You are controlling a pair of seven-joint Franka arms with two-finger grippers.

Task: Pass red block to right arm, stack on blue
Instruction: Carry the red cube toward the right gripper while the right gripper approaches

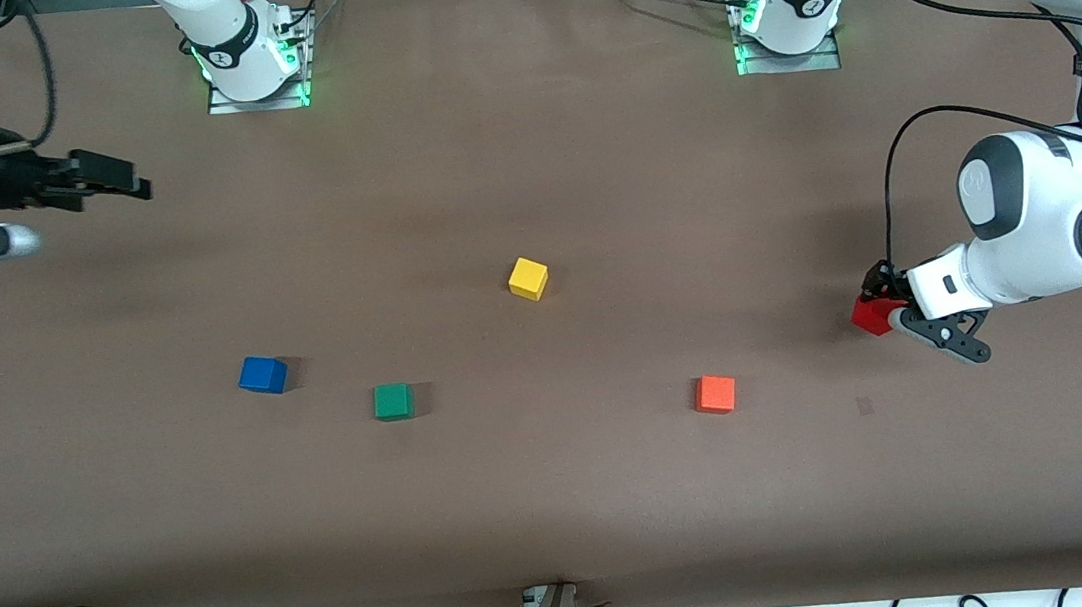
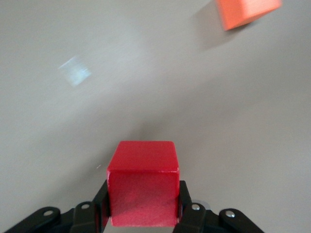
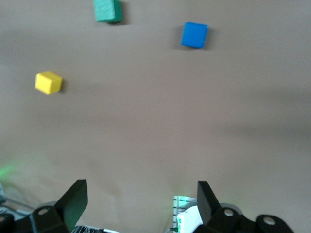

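Nearest the front camera lies the orange cube (image 1: 715, 394), a lookalike that must not be mistaken for the target. Toward the left arm's end of the table, the left gripper (image 1: 888, 307) is clamped on the red block (image 1: 871, 315), gripping only its lower part in the left wrist view, so the block could twist or slip during the handover. The blue cube (image 1: 263, 375) sits near the green cube (image 1: 393, 401), which a careless placement might nudge. The right gripper (image 1: 111, 178) moves with its jaws spread wide and empty, over the right arm's end of the table.

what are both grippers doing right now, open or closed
Left gripper: closed on the red block, toward the left arm's end of the table.
Right gripper: open, holding nothing, moving at the right arm's end.
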